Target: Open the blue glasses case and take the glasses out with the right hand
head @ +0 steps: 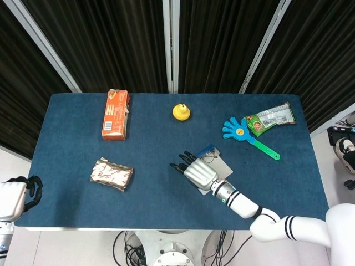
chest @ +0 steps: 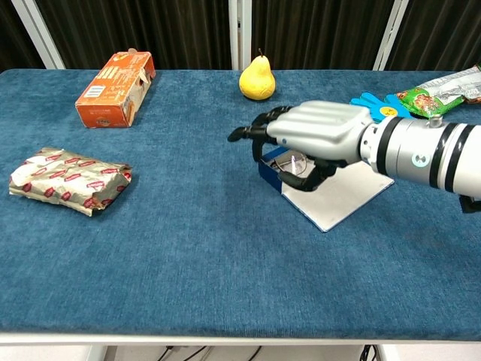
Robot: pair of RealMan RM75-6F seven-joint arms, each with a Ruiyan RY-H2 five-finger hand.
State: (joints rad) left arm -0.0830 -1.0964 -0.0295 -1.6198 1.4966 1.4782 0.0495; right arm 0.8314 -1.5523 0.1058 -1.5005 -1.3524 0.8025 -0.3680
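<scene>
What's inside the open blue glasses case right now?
Inside the open blue glasses case, wire-framed glasses are partly visible in the chest view. The white-and-black right hand hovers over the case, covering part of it; whether its fingers touch the glasses cannot be seen.

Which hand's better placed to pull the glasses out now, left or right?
Right. The right hand hovers directly over the open blue glasses case, fingers reaching past its left side. The left hand sits off the table's near-left corner, far from the case.
</scene>
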